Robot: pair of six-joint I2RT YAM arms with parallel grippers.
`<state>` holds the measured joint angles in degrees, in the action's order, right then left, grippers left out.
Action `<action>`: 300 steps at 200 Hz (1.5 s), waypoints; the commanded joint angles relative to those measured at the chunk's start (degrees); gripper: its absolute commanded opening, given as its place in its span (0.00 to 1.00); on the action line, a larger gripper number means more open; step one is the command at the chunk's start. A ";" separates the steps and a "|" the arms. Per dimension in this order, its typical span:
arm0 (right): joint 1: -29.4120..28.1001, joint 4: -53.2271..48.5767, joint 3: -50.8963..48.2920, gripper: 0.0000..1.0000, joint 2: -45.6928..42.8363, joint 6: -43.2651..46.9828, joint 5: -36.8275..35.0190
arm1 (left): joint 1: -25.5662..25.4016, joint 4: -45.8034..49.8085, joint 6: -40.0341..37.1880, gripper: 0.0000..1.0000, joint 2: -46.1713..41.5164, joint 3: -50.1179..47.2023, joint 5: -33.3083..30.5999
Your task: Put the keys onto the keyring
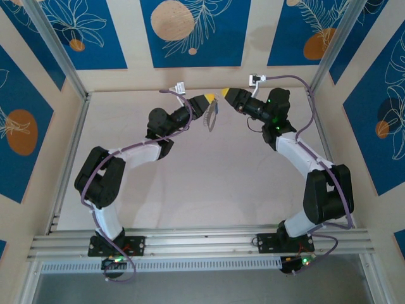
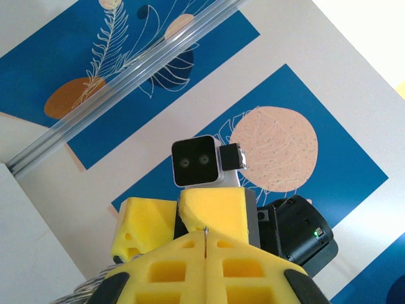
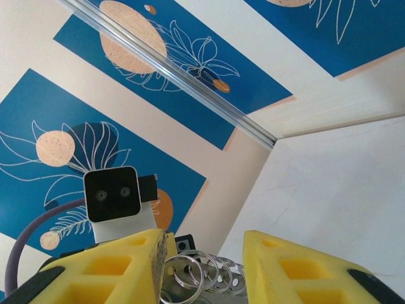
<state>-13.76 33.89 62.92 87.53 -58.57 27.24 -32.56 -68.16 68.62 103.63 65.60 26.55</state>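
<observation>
Two claws meet high up over the far side of the table (image 1: 190, 183). The left claw (image 1: 207, 100) is squeezed tight on the keyring (image 1: 211, 118), which hangs down just under the yellow tips. The right claw (image 1: 226, 94) has its fingers (image 3: 126, 269) partly apart, with some silver rings (image 3: 199, 273) sitting in the gap, and I cannot tell if it pinches them.

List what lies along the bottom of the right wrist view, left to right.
One yellow finger → the keyring, a cluster of metal rings → the other yellow finger.
</observation>
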 commanded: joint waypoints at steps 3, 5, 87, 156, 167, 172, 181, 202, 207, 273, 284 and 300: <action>-0.93 3.60 1.60 0.37 0.54 -1.20 0.72 | -0.82 -2.42 -1.20 0.00 -2.03 -0.12 0.70; -0.99 3.76 1.60 0.36 0.61 -1.22 0.75 | -0.84 -2.42 -1.23 0.00 -2.03 -0.10 0.70; -2.12 5.07 1.43 0.20 1.33 -1.16 2.10 | -0.97 -2.51 -1.32 0.00 -1.50 0.07 0.50; -2.21 7.50 -1.10 0.24 0.31 -2.50 2.97 | -0.97 -2.50 -1.45 0.00 -1.59 0.05 0.43; -2.32 7.50 -1.46 0.26 -0.02 -2.36 2.88 | -1.02 -2.50 -1.55 0.00 -1.74 -0.14 0.34; -2.31 7.51 -1.66 0.26 -0.24 -2.34 2.84 | -0.98 -2.52 -1.60 0.00 -1.85 -0.17 0.34; -2.39 7.77 -1.98 0.27 -0.50 -2.35 2.90 | -0.95 -2.38 -1.66 0.00 -1.84 -0.25 0.35; -2.46 7.74 -2.99 0.27 -1.54 -2.19 2.64 | -0.98 -2.34 -1.69 0.00 -1.98 -0.23 0.34; -2.46 7.70 -3.16 0.27 -1.72 -2.10 2.56 | -1.01 -2.28 -1.71 0.00 -2.08 -0.31 0.35; -2.67 8.20 -4.35 0.32 -2.39 -2.57 3.08 | -0.98 -1.51 -2.37 0.00 -2.69 -0.34 0.25; -2.63 8.25 -4.93 0.33 -2.83 -2.50 2.73 | -1.02 -1.54 -2.34 0.00 -2.67 -0.37 0.25; -2.66 8.21 -5.41 0.32 -3.21 -2.32 2.52 | -1.10 -1.45 -2.45 0.00 -2.82 -0.52 0.29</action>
<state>-16.16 41.19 58.74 86.67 -60.90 29.41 -32.82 -67.68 67.40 103.57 64.95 26.92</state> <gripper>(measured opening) 0.328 0.049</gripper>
